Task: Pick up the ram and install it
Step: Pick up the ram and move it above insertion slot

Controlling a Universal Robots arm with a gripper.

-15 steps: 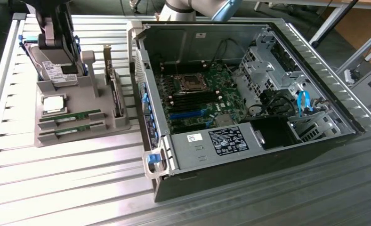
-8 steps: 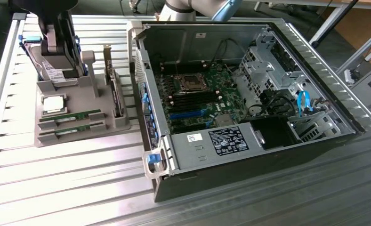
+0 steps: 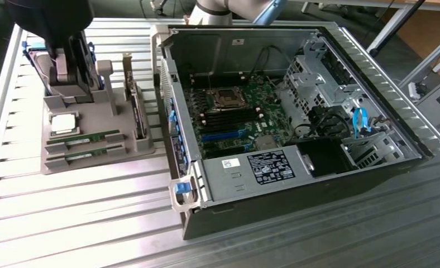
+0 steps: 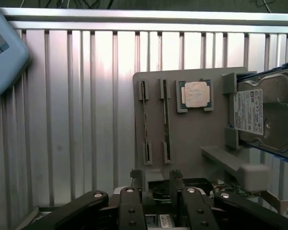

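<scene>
Two ram sticks (image 3: pixel 82 138) (image 3: pixel 86 154), thin and green, lie side by side in slots at the front of a grey parts holder (image 3: pixel 101 125) on the exterior view's left. The wrist view sees them edge-on as two thin strips (image 4: pixel 145 122) (image 4: pixel 165 120). My gripper (image 3: pixel 80 84) hangs over the back part of the holder, above the sticks and not touching them. Its black fingers (image 4: pixel 136 178) stand apart, and the gripper (image 4: pixel 156 178) is open with nothing between them.
The holder also carries a square silver processor (image 4: pixel 196 94) and a silver hard drive (image 4: pixel 266 112) with a white label. An open computer case (image 3: pixel 398 111) with its motherboard (image 3: pixel 228 111) lies on the exterior view's right, on a ribbed metal table (image 3: pixel 79 212).
</scene>
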